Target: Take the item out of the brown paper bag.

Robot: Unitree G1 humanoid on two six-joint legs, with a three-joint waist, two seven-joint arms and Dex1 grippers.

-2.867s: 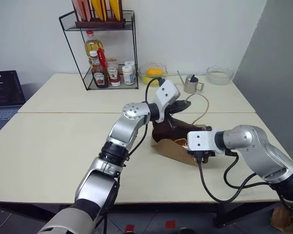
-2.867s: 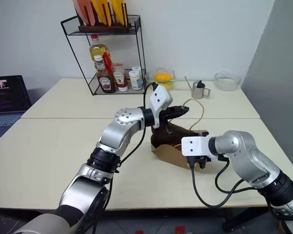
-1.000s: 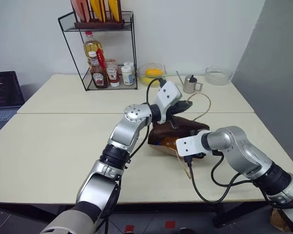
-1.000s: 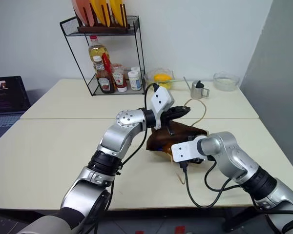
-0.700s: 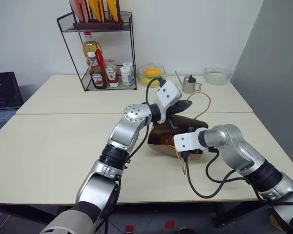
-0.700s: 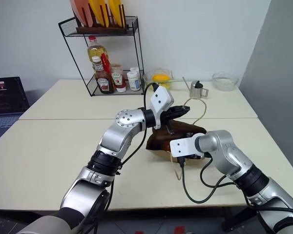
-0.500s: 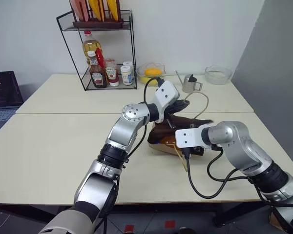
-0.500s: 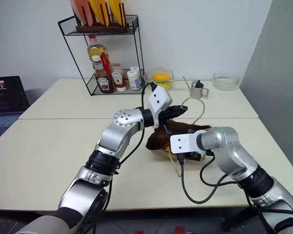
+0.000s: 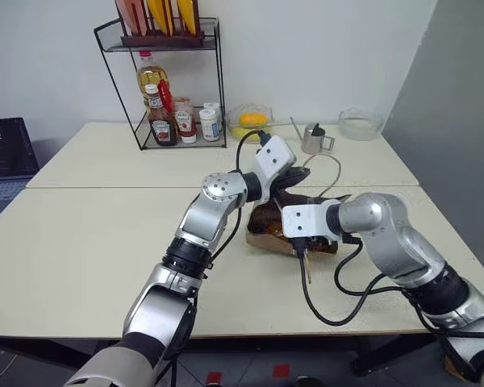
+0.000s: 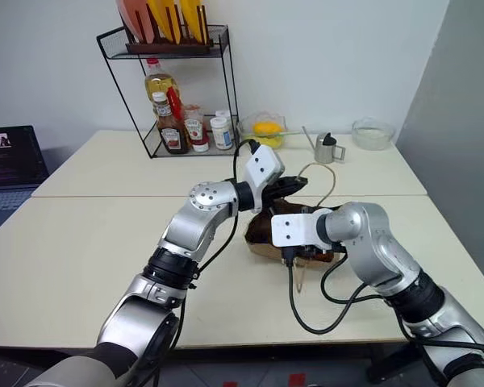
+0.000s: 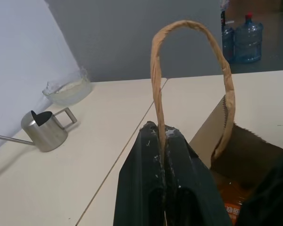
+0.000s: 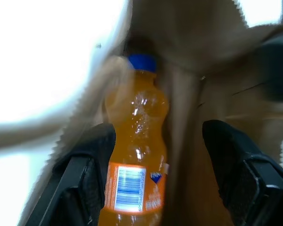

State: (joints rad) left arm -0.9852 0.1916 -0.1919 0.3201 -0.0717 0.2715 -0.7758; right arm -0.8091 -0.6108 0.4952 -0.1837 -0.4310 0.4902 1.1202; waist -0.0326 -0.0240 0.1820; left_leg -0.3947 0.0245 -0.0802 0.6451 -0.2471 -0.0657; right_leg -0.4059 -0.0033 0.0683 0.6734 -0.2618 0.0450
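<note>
The brown paper bag stands upright in the middle of the near table, its mouth open upward. My left gripper is shut on one looped cord handle and holds it up above the bag. My right gripper is open at the bag's mouth, its fingers spread wide. The item, a small orange drink bottle with a blue cap, lies inside the bag between those fingers, close to one of them. A bit of its orange label shows in the left wrist view.
A black wire rack with sauce bottles stands at the back left. Behind the bag are a glass bowl of yellow fruit, a metal watering jug and another glass bowl. A laptop sits far left.
My right gripper has swung in from the bag's right side, leftward and a little up, to its mouth. The bag has shifted slightly. My left gripper keeps its hold on the handle.
</note>
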